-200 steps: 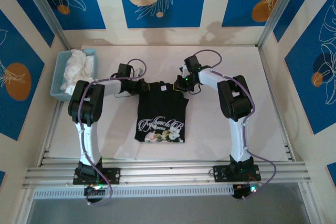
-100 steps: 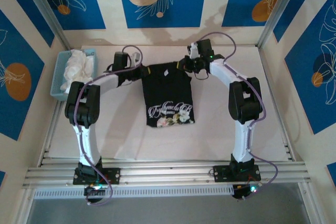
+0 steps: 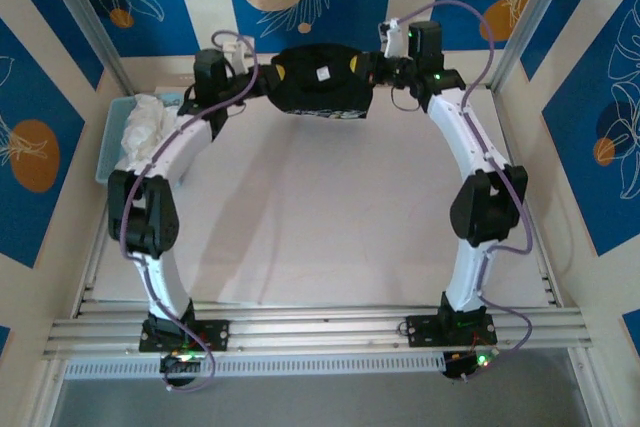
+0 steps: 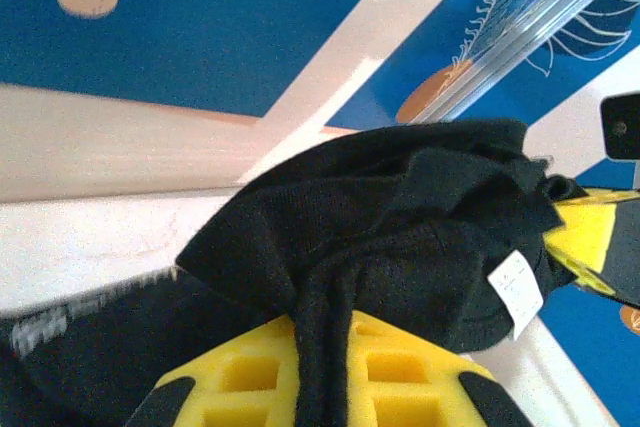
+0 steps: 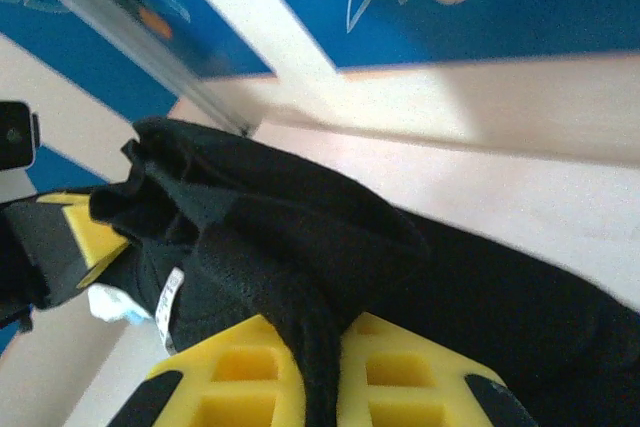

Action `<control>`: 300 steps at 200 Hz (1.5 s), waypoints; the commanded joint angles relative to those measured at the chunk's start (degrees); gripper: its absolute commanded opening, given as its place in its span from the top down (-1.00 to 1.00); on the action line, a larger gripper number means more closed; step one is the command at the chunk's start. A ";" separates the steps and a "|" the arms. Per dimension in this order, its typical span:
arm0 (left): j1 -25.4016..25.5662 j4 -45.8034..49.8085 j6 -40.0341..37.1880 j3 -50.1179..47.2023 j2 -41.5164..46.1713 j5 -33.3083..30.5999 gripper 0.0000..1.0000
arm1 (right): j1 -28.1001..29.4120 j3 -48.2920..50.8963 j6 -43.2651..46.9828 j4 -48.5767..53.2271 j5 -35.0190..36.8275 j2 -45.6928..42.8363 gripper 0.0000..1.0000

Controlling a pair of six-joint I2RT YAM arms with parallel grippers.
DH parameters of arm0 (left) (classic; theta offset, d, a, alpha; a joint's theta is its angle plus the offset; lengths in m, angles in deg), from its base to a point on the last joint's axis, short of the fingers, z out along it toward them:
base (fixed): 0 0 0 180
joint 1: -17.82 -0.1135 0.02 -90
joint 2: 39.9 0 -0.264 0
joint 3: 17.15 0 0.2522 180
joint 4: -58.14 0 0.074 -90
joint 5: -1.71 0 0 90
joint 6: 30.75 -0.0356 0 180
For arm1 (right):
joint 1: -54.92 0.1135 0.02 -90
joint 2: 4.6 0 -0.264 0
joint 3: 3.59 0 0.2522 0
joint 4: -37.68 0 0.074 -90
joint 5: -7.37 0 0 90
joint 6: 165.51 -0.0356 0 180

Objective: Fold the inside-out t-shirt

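Clamped on black cloth, the left jaws and the right jaws each grip one end of the inside-out t-shirt (image 3: 320,82). It hangs bunched between them over the far edge of the tabletop (image 3: 320,237), lifted against the back wall.

From the left wrist, the shirt (image 4: 400,227) runs down in a thick fold between the yellow fingers (image 4: 400,392). The opposite yellow finger (image 4: 585,237) bites the cloth at the right. A small white label (image 4: 515,287) hangs from the shirt (its text is too small to read).

From the right wrist the same holds in mirror: the shirt (image 5: 300,247) is pinched between yellow fingers (image 5: 385,377), and the label (image 5: 172,292) shows edge-on.

Seen from above, the left arm (image 3: 170,147) and the right arm (image 3: 470,137) stretch far forward and meet at the garment. A strip of pale print (image 3: 340,112) shows along its lower edge.

A blue basket (image 3: 108,162) sits at the far left corner of the tabletop, holding a white cloth garment (image 3: 145,127), well apart from the shirt.
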State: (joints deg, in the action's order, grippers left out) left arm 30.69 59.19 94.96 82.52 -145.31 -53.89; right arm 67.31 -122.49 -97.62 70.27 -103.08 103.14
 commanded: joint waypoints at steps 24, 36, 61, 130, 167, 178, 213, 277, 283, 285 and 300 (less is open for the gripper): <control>2.99 -15.80 5.07 -32.06 14.79 3.32 1.00 | 4.78 32.63 -1.36 -6.72 -1.71 -17.88 1.00; 5.18 -16.17 4.96 -38.87 19.12 3.04 1.00 | 6.26 40.40 -3.06 -7.26 -0.65 -22.43 1.00; 9.04 -14.47 4.25 -48.63 26.56 0.85 1.00 | 9.66 51.78 -5.84 -6.26 2.99 -29.12 1.00; 10.39 -1.99 -4.50 -42.30 21.76 -6.53 1.00 | 7.04 50.83 -6.60 -0.71 9.91 -26.09 1.00; 9.05 0.07 -7.76 -34.42 11.28 -7.92 0.99 | 5.77 43.03 -4.14 2.14 11.92 -16.26 0.97; 8.73 1.34 -8.58 -31.93 7.98 -8.48 0.96 | 5.27 40.51 -3.63 3.46 12.47 -12.60 0.95; 7.64 3.34 -10.13 -24.28 -3.47 -9.29 0.79 | 3.79 31.62 -2.18 7.40 14.35 0.18 0.86; 7.18 9.06 -13.62 -19.36 -6.40 -15.06 0.02 | 1.51 25.13 1.88 14.28 17.96 1.83 0.09; 7.09 9.65 -14.11 -19.82 -5.24 -16.04 -0.05 | 1.35 26.09 2.29 15.05 18.44 -0.09 0.00; 7.09 9.81 -14.27 -20.06 -4.83 -16.42 -0.07 | 1.27 26.43 2.39 15.26 18.54 -0.74 -0.03; 7.11 10.87 -14.96 -22.03 -1.44 -18.50 -0.24 | 0.59 30.14 2.37 16.06 18.31 -5.27 -0.17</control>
State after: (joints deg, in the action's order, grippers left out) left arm 38.60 66.14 83.22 62.10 -152.82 -66.88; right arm 69.12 -95.70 -97.03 82.16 -86.29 106.58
